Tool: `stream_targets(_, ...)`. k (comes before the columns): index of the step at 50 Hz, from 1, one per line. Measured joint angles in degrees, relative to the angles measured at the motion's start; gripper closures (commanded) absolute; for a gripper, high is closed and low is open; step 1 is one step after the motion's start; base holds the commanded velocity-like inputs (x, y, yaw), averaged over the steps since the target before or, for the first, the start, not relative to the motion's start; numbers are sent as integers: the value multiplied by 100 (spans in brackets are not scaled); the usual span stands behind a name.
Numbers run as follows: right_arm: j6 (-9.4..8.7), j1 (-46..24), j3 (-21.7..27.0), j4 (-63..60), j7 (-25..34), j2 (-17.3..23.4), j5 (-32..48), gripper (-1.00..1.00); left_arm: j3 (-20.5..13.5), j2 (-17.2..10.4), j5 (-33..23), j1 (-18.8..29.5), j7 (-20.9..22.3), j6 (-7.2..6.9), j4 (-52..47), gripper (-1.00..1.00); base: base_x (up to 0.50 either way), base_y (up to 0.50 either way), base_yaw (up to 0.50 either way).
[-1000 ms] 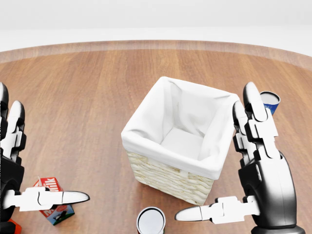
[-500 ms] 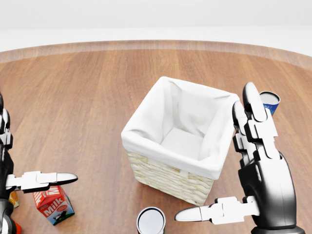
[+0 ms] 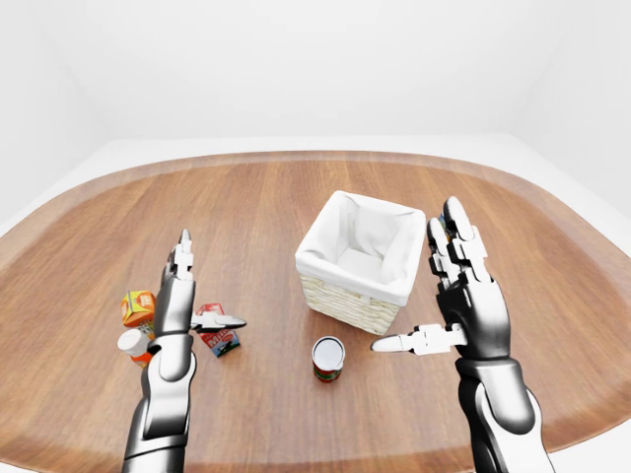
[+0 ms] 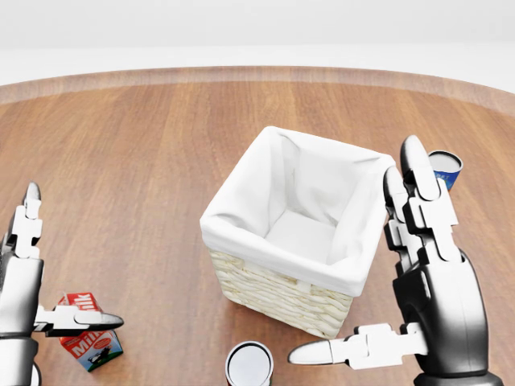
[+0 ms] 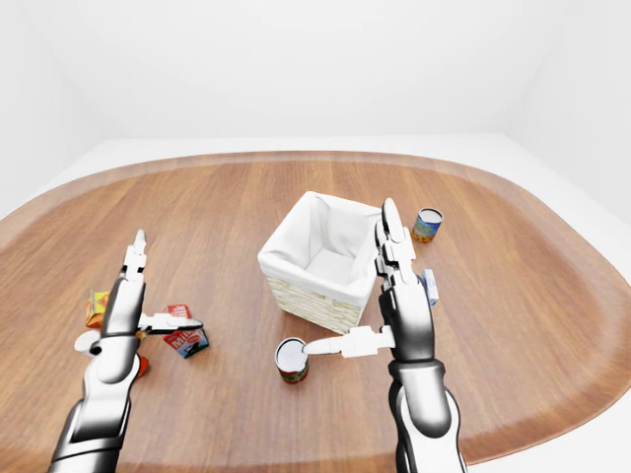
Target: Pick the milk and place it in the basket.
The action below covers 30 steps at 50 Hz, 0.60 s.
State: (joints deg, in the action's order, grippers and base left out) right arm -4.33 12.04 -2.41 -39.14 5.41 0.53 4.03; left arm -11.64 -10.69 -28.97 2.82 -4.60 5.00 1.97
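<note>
Fingers (image 4: 24,217) of left hand (image 4: 20,281) wide, now lower, thumb over milk (image 4: 87,342).

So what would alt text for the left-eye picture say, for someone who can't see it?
A robot's open left hand hovers by a red milk carton on a wooden table. A white-lined basket sits mid-table, a can below it, and the open right hand is raised beside the basket.

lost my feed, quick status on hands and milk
Left hand open beside milk, not gripping. Right hand open by basket. Basket empty, path clear.
</note>
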Motion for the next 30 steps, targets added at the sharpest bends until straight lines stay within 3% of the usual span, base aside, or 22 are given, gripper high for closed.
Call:
stream_targets(12, 5, -8, 1, 19, -3, -1, 1, -100, -16, 6, -381, -133, 156, 0, 18, -100, 0, 0, 0)
stream_targets(30, -28, -28, -24, 9, -20, -1, 16, -100, -21, -46, -483, -71, 241, 0, 248, -100, 0, 0, 0)
